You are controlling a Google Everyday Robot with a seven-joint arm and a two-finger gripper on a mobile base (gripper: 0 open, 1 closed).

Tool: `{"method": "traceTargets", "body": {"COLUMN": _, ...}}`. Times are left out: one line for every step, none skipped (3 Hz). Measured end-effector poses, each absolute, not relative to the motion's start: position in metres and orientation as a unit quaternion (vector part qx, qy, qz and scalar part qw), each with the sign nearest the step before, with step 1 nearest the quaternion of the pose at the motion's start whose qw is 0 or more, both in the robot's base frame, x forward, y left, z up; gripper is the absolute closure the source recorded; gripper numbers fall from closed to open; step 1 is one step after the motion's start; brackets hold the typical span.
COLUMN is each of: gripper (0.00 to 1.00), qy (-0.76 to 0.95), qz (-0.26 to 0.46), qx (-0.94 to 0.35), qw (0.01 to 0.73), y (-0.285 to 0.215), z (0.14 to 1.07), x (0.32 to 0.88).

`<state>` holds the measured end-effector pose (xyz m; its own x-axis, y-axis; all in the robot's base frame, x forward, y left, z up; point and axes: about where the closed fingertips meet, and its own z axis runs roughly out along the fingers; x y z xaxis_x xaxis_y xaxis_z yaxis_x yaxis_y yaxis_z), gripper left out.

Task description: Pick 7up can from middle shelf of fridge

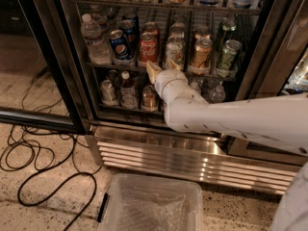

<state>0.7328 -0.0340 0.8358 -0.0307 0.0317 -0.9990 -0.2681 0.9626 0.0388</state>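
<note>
Jaws are gaping, gripping nothing, and any skewed push is risking toppling the crowded neighbouring cans. The white arm (231, 119) is reaching in from the lower right, angling up-left. Its gripper (162, 66) is hovering at frame centre, just before the middle shelf (126, 66) of the fridge (159, 153). There the 7up can (174, 49) is standing between a red can (148, 47) and a gold-tan can (201, 54).

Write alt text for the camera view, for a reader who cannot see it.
A white robot arm reaches into the fridge, its gripper open-fingered just in front of the 7up can on the middle shelf, between a red can and a gold-tan can. A clear plastic bin sits on the floor below.
</note>
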Motion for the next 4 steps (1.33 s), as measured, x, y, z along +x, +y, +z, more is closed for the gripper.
{"method": "traceTargets", "body": {"gripper": 0.46, "qy": 0.710, "qz": 0.090, "qx": -0.076, "qw": 0.694, "y": -0.046, "z": 0.835, "x": 0.738}}
{"method": "traceTargets", "body": {"gripper": 0.46, "qy": 0.711, "qz": 0.073, "qx": -0.073, "qw": 0.695, "y": -0.057, "z": 0.834, "x": 0.743}}
{"method": "traceTargets", "body": {"gripper": 0.45, "qy": 0.711, "qz": 0.061, "qx": -0.075, "qw": 0.696, "y": -0.065, "z": 0.833, "x": 0.753}}
{"method": "traceTargets", "body": {"gripper": 0.45, "qy": 0.711, "qz": 0.051, "qx": -0.081, "qw": 0.696, "y": -0.067, "z": 0.832, "x": 0.767}}
